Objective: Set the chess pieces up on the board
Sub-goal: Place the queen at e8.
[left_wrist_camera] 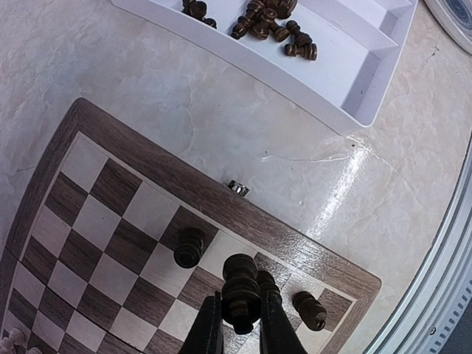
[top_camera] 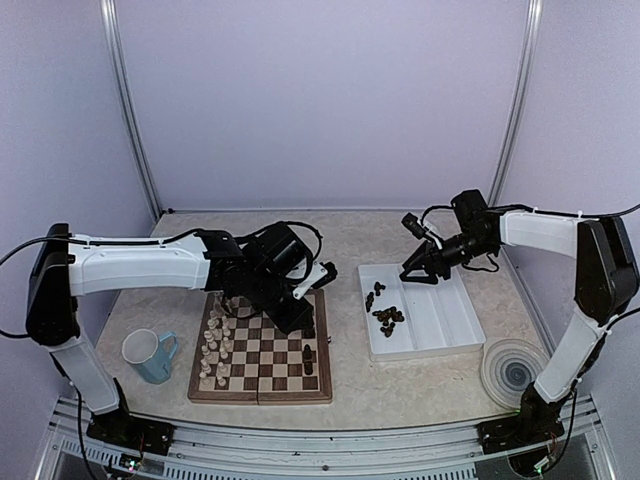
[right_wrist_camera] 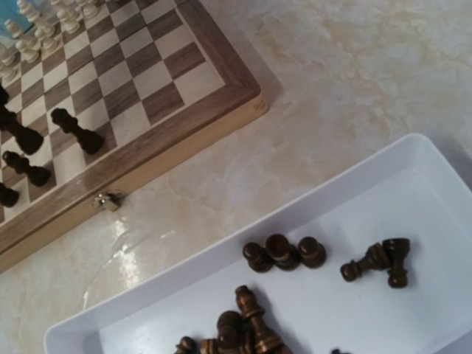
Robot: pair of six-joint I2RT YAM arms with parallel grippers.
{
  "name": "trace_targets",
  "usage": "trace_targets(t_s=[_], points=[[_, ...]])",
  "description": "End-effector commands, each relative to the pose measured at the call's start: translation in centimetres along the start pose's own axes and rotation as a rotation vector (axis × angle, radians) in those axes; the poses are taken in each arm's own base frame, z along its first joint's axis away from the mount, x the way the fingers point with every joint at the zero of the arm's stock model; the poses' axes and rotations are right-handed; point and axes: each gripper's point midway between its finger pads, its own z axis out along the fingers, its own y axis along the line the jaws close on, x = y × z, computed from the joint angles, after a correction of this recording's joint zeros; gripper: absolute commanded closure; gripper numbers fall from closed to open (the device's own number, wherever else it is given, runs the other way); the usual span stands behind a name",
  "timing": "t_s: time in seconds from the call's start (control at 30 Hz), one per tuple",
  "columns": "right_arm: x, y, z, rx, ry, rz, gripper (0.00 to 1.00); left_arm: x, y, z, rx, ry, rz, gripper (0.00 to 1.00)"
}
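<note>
The board [top_camera: 262,378] lies in front of the left arm, with cream pieces along its left side. My left gripper [top_camera: 300,322] hangs over the board's right side, shut on a dark chess piece [left_wrist_camera: 242,276] held upright just above the squares. Three other dark pieces stand close by on the board's edge rows [left_wrist_camera: 189,247] [left_wrist_camera: 310,310] [right_wrist_camera: 77,132]. Several more dark pieces [top_camera: 386,316] [right_wrist_camera: 284,252] lie loose in the white tray [top_camera: 440,325]. My right gripper [top_camera: 418,274] hovers open and empty above the middle of the tray's far end. Its fingers do not show in the right wrist view.
A blue mug [top_camera: 150,355] stands left of the board. A round white ridged disc [top_camera: 512,370] lies at the front right. The board's metal latch [left_wrist_camera: 237,187] faces the tray [left_wrist_camera: 354,81]. Bare marble tabletop separates board and tray.
</note>
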Motion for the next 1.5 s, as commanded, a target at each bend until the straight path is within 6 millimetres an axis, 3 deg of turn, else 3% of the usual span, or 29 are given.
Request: trace_targets(t_s=[0.0,0.37,1.23,1.47], points=[[0.7,0.3,0.7,-0.036,0.008,0.019,0.47,1.2,0.0,1.2,-0.009,0.046,0.005,0.94],[0.9,0.3,1.0,-0.047,0.013,0.027,0.46,2.1,0.0,2.5,-0.007,0.078,0.009,0.94],[1.3,0.6,1.4,-0.06,0.027,0.031,0.46,1.9,0.2,3.7,-0.015,0.082,0.005,0.88],[1.4,0.6,1.5,-0.063,0.03,0.032,0.46,1.8,0.4,3.7,-0.023,0.084,0.006,0.77]])
